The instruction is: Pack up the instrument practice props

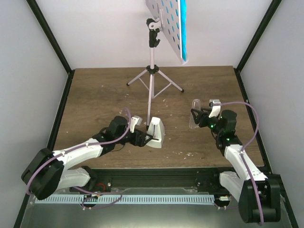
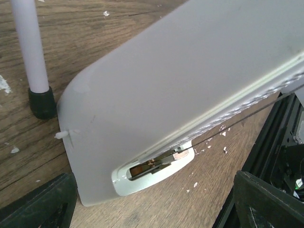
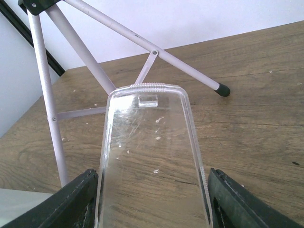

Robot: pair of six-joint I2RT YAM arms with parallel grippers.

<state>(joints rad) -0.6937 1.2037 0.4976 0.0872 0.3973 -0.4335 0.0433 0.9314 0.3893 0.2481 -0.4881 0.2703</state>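
Observation:
The pale music stand (image 1: 152,71) stands at the back centre on its tripod. Its perforated desk (image 1: 164,21) carries the teal booklet (image 1: 182,28). The white pyramid metronome (image 1: 156,133) sits on the table by the stand's near leg. My left gripper (image 1: 145,138) is open just left of it. In the left wrist view the metronome (image 2: 166,85) fills the frame, and the gripper (image 2: 156,209) has its fingers wide apart, the right one clear of the body. My right gripper (image 1: 198,121) is shut on a clear plastic cover (image 3: 149,156), held upright above the table.
A stand leg with a black foot (image 2: 31,47) is right beside the metronome. The tripod legs (image 3: 95,66) spread in front of my right gripper. Black frame posts (image 1: 61,95) and white walls bound the wooden table (image 1: 104,95) on both sides.

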